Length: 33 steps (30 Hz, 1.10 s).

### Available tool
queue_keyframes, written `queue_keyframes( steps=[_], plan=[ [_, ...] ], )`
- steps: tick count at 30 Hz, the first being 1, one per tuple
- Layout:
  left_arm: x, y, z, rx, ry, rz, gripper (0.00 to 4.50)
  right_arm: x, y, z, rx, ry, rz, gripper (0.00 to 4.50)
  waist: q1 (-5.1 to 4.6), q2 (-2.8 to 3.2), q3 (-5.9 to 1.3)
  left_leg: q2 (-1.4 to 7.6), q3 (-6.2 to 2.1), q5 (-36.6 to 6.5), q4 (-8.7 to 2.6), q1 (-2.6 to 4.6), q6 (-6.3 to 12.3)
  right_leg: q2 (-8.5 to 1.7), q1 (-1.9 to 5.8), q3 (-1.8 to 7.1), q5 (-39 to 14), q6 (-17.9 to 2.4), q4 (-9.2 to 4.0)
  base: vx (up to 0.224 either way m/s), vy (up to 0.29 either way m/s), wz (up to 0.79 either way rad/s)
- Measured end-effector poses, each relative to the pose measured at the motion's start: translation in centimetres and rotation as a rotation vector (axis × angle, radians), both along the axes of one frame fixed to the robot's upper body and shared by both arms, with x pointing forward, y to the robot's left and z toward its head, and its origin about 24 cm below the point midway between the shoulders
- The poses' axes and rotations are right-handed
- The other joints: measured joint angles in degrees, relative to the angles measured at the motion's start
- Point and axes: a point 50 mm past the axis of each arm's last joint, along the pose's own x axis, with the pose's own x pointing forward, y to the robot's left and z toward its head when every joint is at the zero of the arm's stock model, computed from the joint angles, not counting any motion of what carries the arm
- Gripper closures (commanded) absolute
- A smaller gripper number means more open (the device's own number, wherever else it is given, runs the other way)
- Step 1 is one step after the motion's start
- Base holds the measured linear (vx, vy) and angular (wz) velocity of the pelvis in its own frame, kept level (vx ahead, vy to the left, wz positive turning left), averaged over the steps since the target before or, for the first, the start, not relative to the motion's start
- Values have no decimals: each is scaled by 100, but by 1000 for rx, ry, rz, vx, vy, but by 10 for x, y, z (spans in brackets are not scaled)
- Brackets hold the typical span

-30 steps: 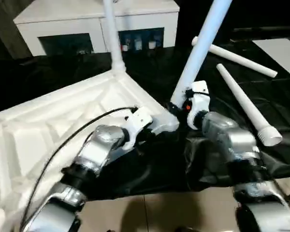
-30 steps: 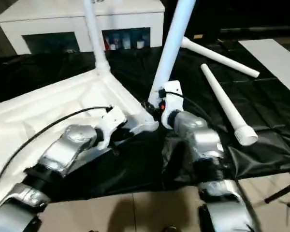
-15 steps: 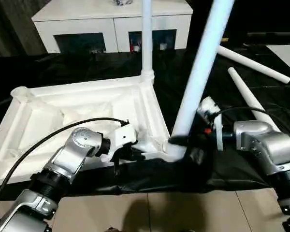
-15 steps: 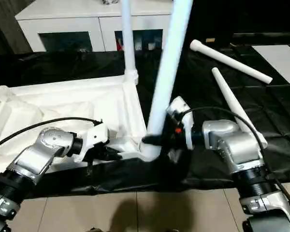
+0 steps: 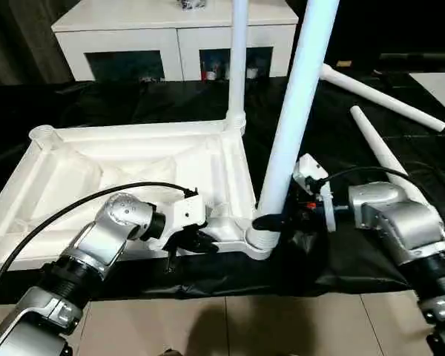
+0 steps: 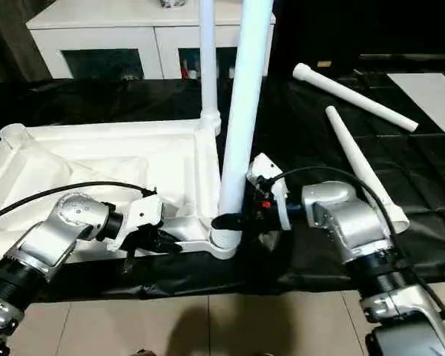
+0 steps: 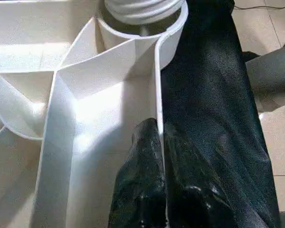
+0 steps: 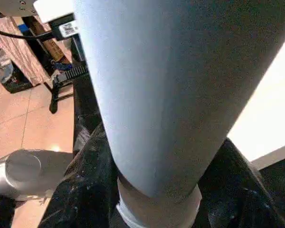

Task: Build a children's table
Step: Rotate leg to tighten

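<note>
Left eye view, status of assembly: children's table, about half built.

- Table top [image 5: 126,163]: white plastic, lying underside up on a black sheet [image 5: 96,104] spread over a work table; ribs and corner sockets face upward.
- Far leg [image 5: 239,59]: upright in the corner socket of the top nearest the white cabinet [image 5: 174,33]. Judged seated.
- Near leg [image 5: 293,126]: upright in the corner socket [image 5: 261,241] of the top closest to the robot. Its ringed foot sits in the socket mouth; whether it is fully home cannot be told.
- Loose legs, two: one [image 5: 382,152] lying on the sheet to the right of the top, the other [image 5: 378,89] beyond it, well apart from the top. Neither fitted.
- Open sockets: one empty socket [image 5: 41,135] at the top's far left corner; the fourth corner is not clearly seen.
- Left gripper [image 7: 159,142]: fingers closed on the thin rim wall of the top, just beside the near socket, steadying the top.
- Right gripper [image 5: 271,221]: fingers around the base of the near leg, just above the socket.

Remaining, as judged: finish seating the near leg, fit the two loose legs, turn the table upright.
</note>
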Motion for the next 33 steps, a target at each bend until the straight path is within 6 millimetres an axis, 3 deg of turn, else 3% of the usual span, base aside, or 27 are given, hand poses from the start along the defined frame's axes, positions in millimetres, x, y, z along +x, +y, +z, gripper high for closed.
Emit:
queue_keyframes(
  steps=[11,22,29,33],
  plan=[
    [0,1,-1,2,1,0,450,0,3,-7,19,13,-2,259,0,-4,-2,1,0,0,5,3,0,0,0,1,0,0,10,0,0,0],
    [0,1,-1,4,-3,4,450,-6,-6,-22,122,24,-126,260,-7,-6,-9,0,0,0,9,10,-1,0,2,6,1,-1,16,0,0,0],
    [1,-2,-4,-2,-7,21,450,-21,-8,-30,155,-92,-208,261,-4,5,-20,-1,-1,0,9,23,-2,0,21,9,0,0,16,0,0,0],
    [1,-2,-5,-4,-3,27,450,-26,-7,-33,135,-154,-226,261,-54,25,-31,-5,-1,-1,8,24,-2,1,21,17,1,-1,16,0,0,0]
  ],
)
